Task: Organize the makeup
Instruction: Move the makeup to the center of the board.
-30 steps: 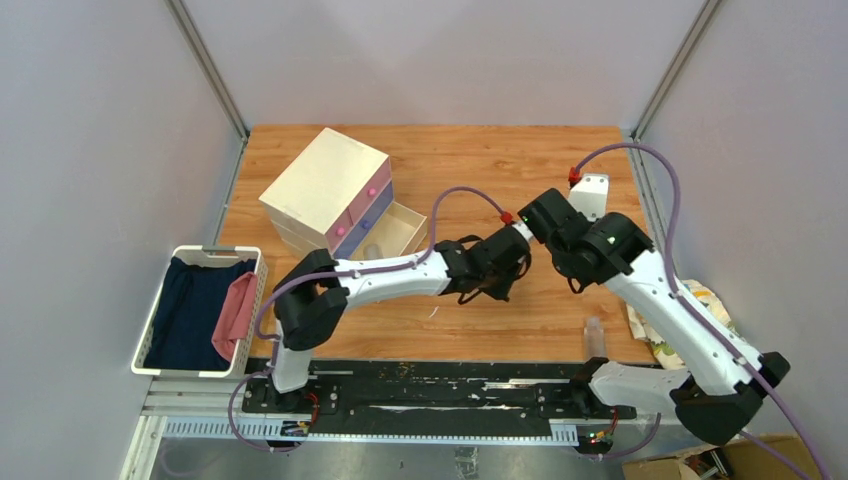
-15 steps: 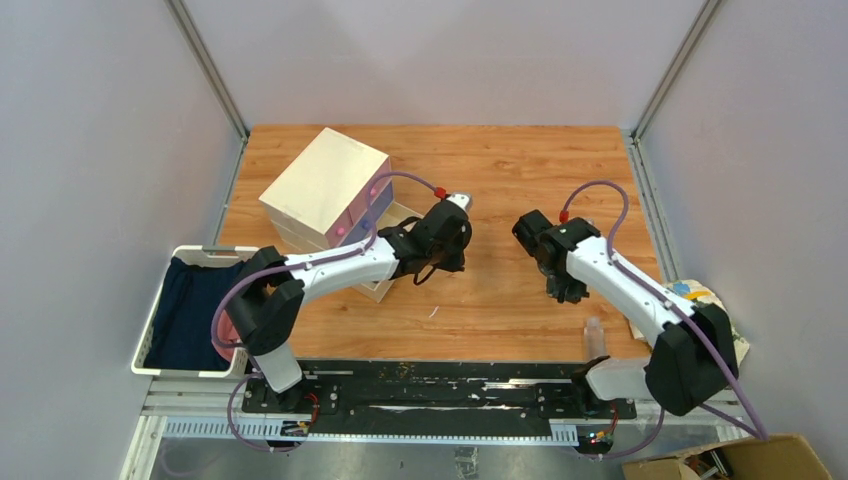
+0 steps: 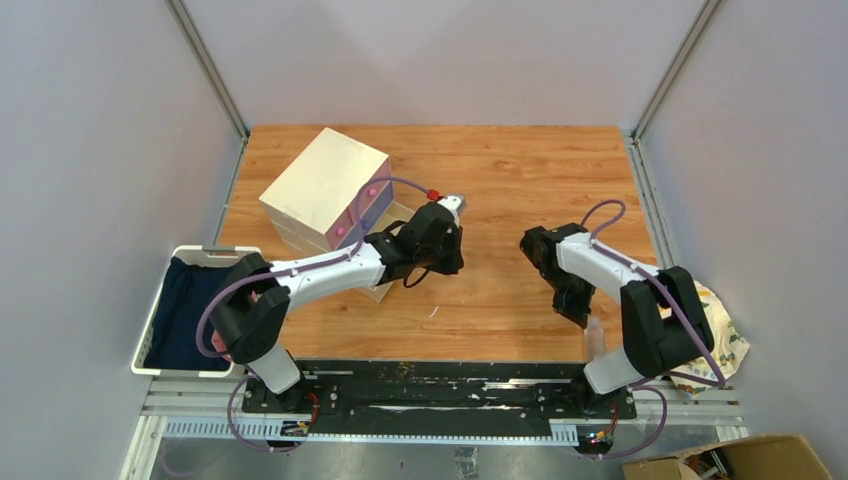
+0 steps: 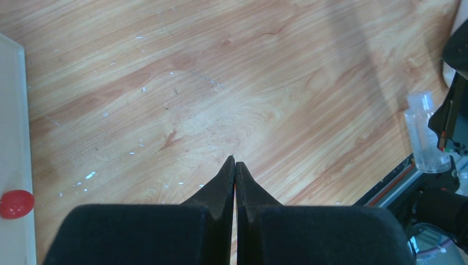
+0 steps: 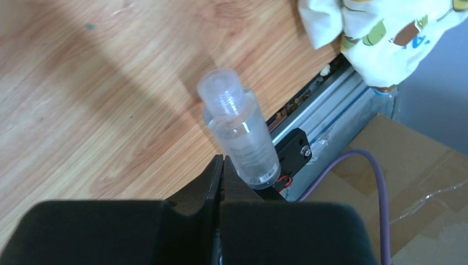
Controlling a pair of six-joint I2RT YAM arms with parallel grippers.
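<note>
Nearest thing first: the clear bottle [image 5: 240, 132] is standing upright right at the near edge of the table [image 3: 500, 170], with the metal rail just past it. My right gripper [image 5: 222, 160] is pinched fully closed with nothing in it, tips just beside the bottle's lower body. That's the bit that worries me. If I push in like this, the closed fingers will only shove it, and it looks tall, narrow and slick, so I'd expect it to tip and roll off into the rail gap. I need to open up first. The patterned cloth [image 5: 386, 33] close by could snag too.

Further out, the left gripper [image 4: 234, 161] is also closed and empty, over bare wood beside the cream box [image 3: 320, 185]. That arm lies across what looks like a pulled-out drawer [image 3: 380, 292], so a careless swing could knock it. I can't spot any other makeup from here.
</note>
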